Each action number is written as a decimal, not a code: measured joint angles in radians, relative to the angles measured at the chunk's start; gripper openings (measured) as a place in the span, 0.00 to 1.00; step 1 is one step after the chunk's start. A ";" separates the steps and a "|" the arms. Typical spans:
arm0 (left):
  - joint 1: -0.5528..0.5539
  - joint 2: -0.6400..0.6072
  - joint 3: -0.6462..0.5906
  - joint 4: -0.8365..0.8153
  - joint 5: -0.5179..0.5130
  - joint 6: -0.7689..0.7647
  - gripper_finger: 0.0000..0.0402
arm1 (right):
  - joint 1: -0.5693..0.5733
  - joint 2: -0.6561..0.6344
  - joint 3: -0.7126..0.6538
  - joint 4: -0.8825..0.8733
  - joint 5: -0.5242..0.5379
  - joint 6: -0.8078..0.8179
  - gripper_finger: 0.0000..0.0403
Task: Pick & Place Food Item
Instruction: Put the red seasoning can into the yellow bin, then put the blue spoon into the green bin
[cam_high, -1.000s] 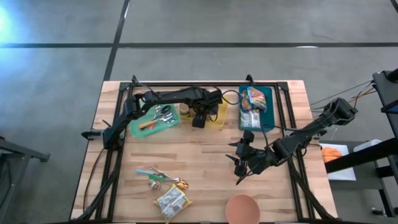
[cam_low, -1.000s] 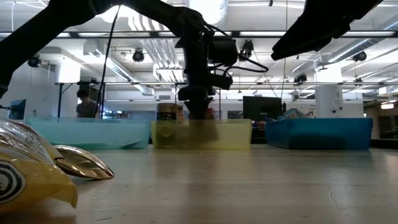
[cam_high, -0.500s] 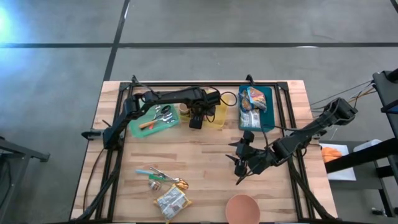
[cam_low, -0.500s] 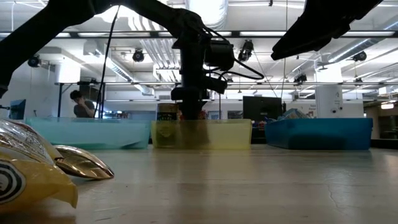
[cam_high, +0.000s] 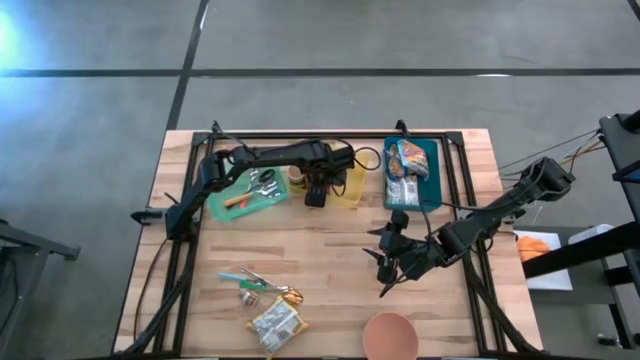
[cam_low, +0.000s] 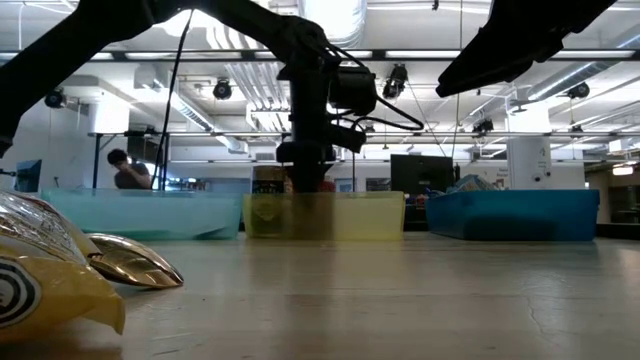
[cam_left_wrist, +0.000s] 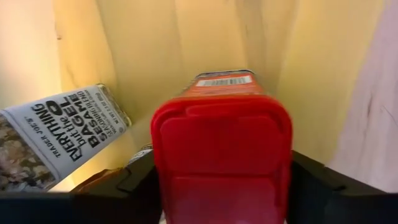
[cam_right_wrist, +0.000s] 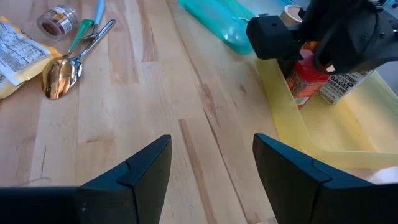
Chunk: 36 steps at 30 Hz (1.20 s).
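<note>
**Red-lidded jar stands in the yellow bin, left gripper around it**

The wooden table sits on a grey concrete floor crossed by dark lines. Seen level across the table, the room behind is an open hall with ceiling ducts and lamps, and a person stands far back.

Along the far edge lie three bins: a green tray with cutlery, a yellow bin in the middle, and a blue bin with packets. Near the front edge lie a spoon, a snack packet and a pink bowl. The middle of the table between bins and front items is bare wood, giving free room there.

The left gripper reaches down into the yellow bin. Its fingers flank a red-lidded jar; whether they press it or stand just off it cannot be told. The jar stands upright, long axis vertical, lid facing the wrist camera, beside a seasoning jar tilted against the bin wall.

The right gripper hangs over the bare wood right of centre, fingers spread apart and holding nothing.
</note>
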 joint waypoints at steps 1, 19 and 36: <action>0.000 0.000 0.000 0.002 0.000 -0.001 0.67 | 0.000 0.000 0.000 0.000 0.000 -0.001 0.56; -0.001 0.000 0.006 0.004 -0.034 -0.024 0.79 | 0.000 0.000 0.000 0.000 0.000 -0.002 0.56; -0.010 -0.197 0.022 -0.085 0.013 -0.132 0.79 | 0.000 0.000 0.000 -0.002 0.000 -0.066 0.56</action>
